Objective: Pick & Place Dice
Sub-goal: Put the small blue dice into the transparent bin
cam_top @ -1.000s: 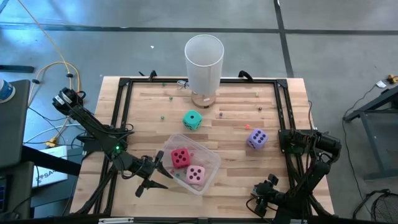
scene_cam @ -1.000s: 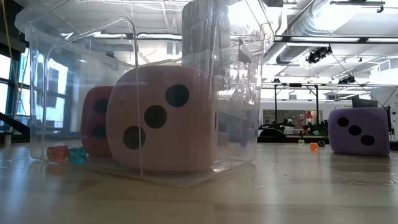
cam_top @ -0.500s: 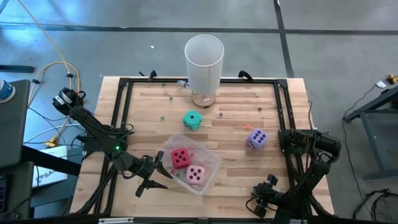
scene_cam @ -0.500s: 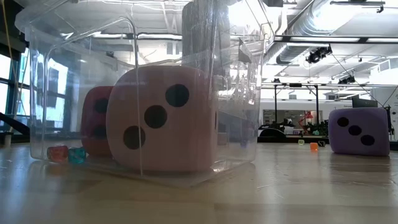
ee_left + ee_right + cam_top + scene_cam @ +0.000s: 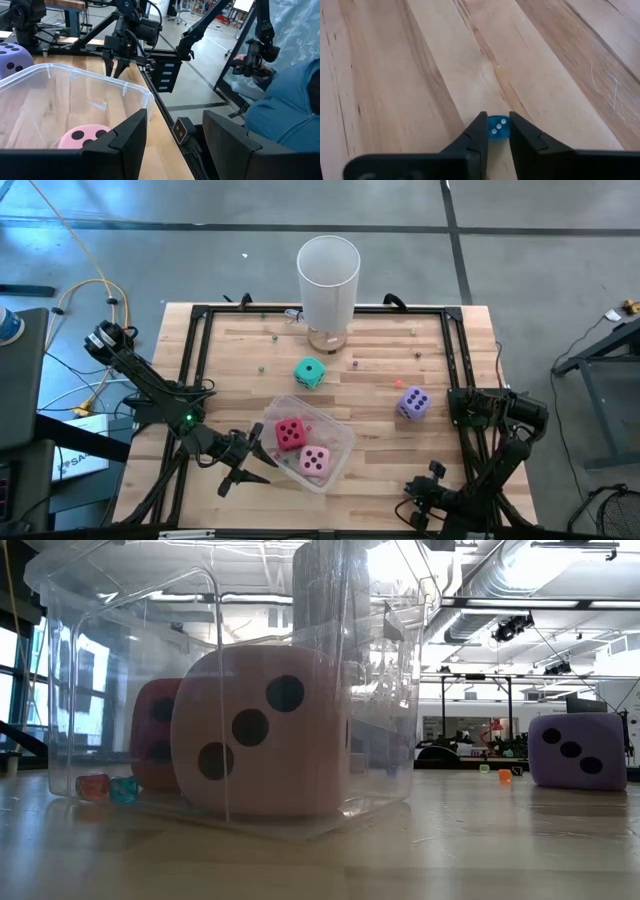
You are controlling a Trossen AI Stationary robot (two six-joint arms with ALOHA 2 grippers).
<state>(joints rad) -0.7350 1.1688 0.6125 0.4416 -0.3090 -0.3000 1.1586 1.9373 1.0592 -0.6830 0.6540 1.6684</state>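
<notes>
Since the earlier frame the right gripper (image 5: 494, 131) has narrowed its fingers onto a small blue die (image 5: 497, 127) at the table's (image 5: 380, 470) near edge. Left gripper (image 5: 243, 463) waits half open beside the clear bin (image 5: 340, 442), which holds the red die (image 5: 290, 433) and pink die (image 5: 315, 461). Teal-green die (image 5: 309, 372) lies mid-table; purple die (image 5: 413, 403) toward the right edge.

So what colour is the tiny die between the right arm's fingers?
Translucent blue with white pips, the small die sits between the right gripper's fingers; clearest in the right wrist view.
</notes>
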